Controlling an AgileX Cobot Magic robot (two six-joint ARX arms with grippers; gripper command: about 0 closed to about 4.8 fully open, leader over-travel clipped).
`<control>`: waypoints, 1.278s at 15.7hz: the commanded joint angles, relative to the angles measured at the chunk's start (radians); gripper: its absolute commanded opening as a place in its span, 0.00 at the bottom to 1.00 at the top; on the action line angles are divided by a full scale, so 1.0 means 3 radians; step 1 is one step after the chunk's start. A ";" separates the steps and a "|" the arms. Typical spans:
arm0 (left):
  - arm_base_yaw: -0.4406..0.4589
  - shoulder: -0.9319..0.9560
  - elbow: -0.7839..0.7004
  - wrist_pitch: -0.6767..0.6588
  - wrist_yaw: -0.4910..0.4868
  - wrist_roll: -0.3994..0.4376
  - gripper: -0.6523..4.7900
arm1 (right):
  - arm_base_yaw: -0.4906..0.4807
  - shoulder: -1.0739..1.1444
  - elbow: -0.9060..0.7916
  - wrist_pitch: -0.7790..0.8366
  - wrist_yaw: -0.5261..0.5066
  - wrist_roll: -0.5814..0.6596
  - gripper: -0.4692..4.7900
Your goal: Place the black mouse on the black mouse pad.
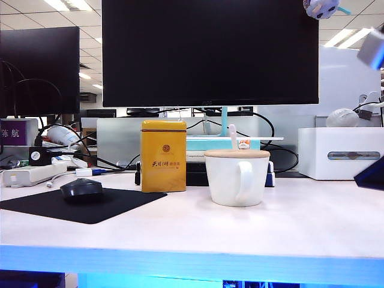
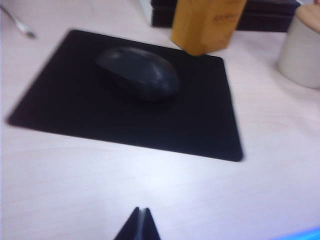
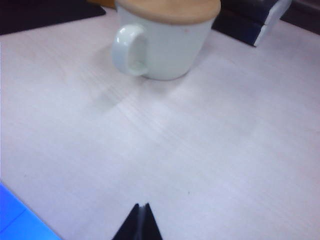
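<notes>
The black mouse [image 1: 81, 189] [image 2: 140, 72] lies on the black mouse pad [image 1: 114, 207] [image 2: 190, 125], towards the pad's far side, with nothing holding it. In the left wrist view my left gripper [image 2: 141, 209] is shut and empty, hovering over bare table well short of the pad's near edge. My right gripper [image 3: 141, 205] is also shut and empty in the right wrist view, above bare table some way from the white mug [image 3: 160, 42]. Neither gripper's fingers show clearly in the exterior view.
A yellow tin [image 1: 163, 156] [image 2: 207, 25] stands just behind the pad's far right corner. The white mug [image 1: 237, 179] with a wooden lid stands to its right. Monitors [image 1: 210, 51], cables, a power strip [image 1: 33, 174] and a white box [image 1: 339, 153] line the back. A dark blue shape [image 1: 372, 174] enters at the right edge.
</notes>
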 commanded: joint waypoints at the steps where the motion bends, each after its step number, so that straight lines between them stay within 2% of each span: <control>1: 0.0001 -0.0001 0.0008 0.0045 -0.0072 0.0024 0.11 | -0.0066 -0.0008 -0.0031 -0.0043 -0.0014 0.0031 0.09; 9: 0.0010 -0.0069 0.0009 0.0027 -0.0072 0.0024 0.11 | -0.0053 -0.0163 -0.0032 -0.0122 0.0025 0.0029 0.09; 11: 0.0009 -0.0270 0.0008 -0.0017 -0.0094 0.0024 0.11 | -0.0151 -0.0314 -0.0032 -0.0130 -0.0103 0.0029 0.09; 13: 0.0008 -0.0529 0.0008 -0.0032 -0.0074 0.0024 0.11 | -0.0384 -0.0356 -0.0031 -0.0142 -0.0121 0.0029 0.09; 15: 0.0008 -0.0759 0.0008 -0.0020 -0.0071 0.0024 0.11 | -0.0762 -0.0395 -0.0032 -0.0169 -0.0120 0.0029 0.09; 17: 0.0008 -0.1057 0.0008 -0.0019 -0.0074 0.0024 0.11 | -0.1405 -0.0809 -0.0031 -0.0268 -0.0095 0.0029 0.09; 20: 0.0009 -0.1223 0.0008 -0.0024 -0.0074 0.0024 0.11 | -0.1762 -0.1116 -0.0031 -0.0268 -0.0094 0.0029 0.09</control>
